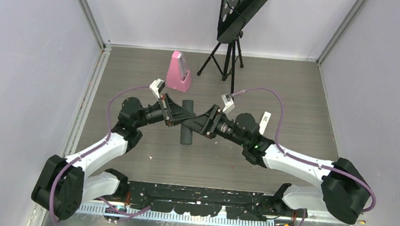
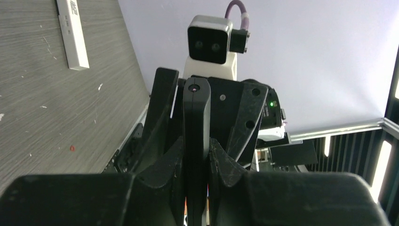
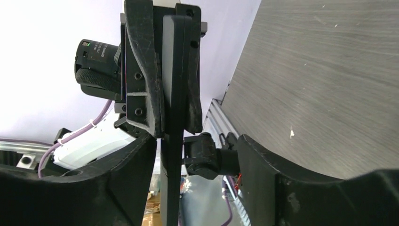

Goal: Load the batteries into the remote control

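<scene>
The black remote control (image 1: 187, 124) is held off the table between both arms, long axis running near to far. My left gripper (image 1: 178, 113) is shut on it; in the left wrist view the fingertips (image 2: 221, 157) pinch the remote's broad faces. My right gripper (image 1: 198, 123) is open, its jaws standing on both sides of the remote (image 3: 171, 155) with a wide gap on the right side; its midpoint (image 3: 197, 188) lies just right of the bar. No batteries are in view. I cannot tell whether the back cover is on.
A white bar-shaped remote (image 1: 265, 122) lies on the table right of the grippers, also in the left wrist view (image 2: 73, 35). A pink wedge-shaped object (image 1: 178, 72) and a black tripod stand (image 1: 228, 55) are at the back. Walls enclose the table.
</scene>
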`<state>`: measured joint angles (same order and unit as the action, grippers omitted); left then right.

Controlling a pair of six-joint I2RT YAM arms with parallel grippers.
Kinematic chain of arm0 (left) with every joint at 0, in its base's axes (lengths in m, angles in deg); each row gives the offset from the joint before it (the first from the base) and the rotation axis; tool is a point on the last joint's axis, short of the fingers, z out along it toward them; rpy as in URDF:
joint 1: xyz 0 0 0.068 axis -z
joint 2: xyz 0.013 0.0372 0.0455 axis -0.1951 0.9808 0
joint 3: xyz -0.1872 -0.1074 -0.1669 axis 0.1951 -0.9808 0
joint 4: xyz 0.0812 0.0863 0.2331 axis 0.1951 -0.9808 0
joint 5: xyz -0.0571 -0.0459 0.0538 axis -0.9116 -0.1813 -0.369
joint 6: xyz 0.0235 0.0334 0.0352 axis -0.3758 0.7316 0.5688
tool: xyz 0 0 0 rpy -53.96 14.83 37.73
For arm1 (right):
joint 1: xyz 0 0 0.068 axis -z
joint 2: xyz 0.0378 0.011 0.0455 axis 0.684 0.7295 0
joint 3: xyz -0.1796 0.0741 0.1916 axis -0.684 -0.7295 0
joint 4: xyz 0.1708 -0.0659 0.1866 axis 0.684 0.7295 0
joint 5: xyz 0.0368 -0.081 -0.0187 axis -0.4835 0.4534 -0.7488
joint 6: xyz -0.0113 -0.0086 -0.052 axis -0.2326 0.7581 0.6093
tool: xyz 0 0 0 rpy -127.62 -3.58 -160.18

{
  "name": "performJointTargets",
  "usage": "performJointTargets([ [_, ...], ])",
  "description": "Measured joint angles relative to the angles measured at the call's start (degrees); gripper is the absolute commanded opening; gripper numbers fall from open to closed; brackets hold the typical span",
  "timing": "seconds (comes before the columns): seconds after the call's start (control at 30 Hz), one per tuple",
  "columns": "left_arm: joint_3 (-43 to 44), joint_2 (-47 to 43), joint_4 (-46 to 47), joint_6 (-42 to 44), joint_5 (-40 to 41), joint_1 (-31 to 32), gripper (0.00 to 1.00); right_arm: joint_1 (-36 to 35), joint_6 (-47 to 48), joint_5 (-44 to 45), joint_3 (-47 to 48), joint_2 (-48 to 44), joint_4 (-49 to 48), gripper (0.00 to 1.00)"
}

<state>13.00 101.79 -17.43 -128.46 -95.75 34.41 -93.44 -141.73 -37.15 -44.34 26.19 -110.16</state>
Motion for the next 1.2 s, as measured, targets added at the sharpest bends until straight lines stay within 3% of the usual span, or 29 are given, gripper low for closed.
performJointTargets([
  [0.13, 0.5, 0.33, 0.04, 0.83, -1.31, 0.04, 0.0, 0.66, 2.05, -0.2, -0.09, -3.43, 3.52, 0.84],
  [0.33, 0.52, 1.7, 0.07, 1.73, -1.79, 0.04, 0.0, 0.37, 4.02, -2.73, -0.15, -6.86, 4.0, 0.84],
  [0.43, 0.52, 2.14, 0.07, 1.75, -1.79, 0.04, 0.0, -0.46, 4.61, -3.45, -0.35, -6.27, 3.98, 0.8],
  [0.6, 1.07, 2.14, 0.22, 1.9, -2.1, 0.04, 0.0, -1.49, 5.4, -3.89, -0.7, -4.39, 4.57, 0.5],
  [0.83, 1.55, 2.36, 0.92, 3.69, -3.74, -0.02, 0.0, -2.01, 5.64, -2.36, -1.09, -4.31, 4.63, 0.36],
  [1.07, 1.53, 2.45, 1.86, 5.11, -4.76, -0.59, 0.01, -2.05, 3.98, -2.73, -0.7, -2.12, 1.49, 0.01],
  [1.2, 1.55, 2.43, 2.64, 5.62, -4.96, -0.92, 0.26, -2.01, 2.8, -2.4, -0.76, -1.81, 0.52, 0.0],
])
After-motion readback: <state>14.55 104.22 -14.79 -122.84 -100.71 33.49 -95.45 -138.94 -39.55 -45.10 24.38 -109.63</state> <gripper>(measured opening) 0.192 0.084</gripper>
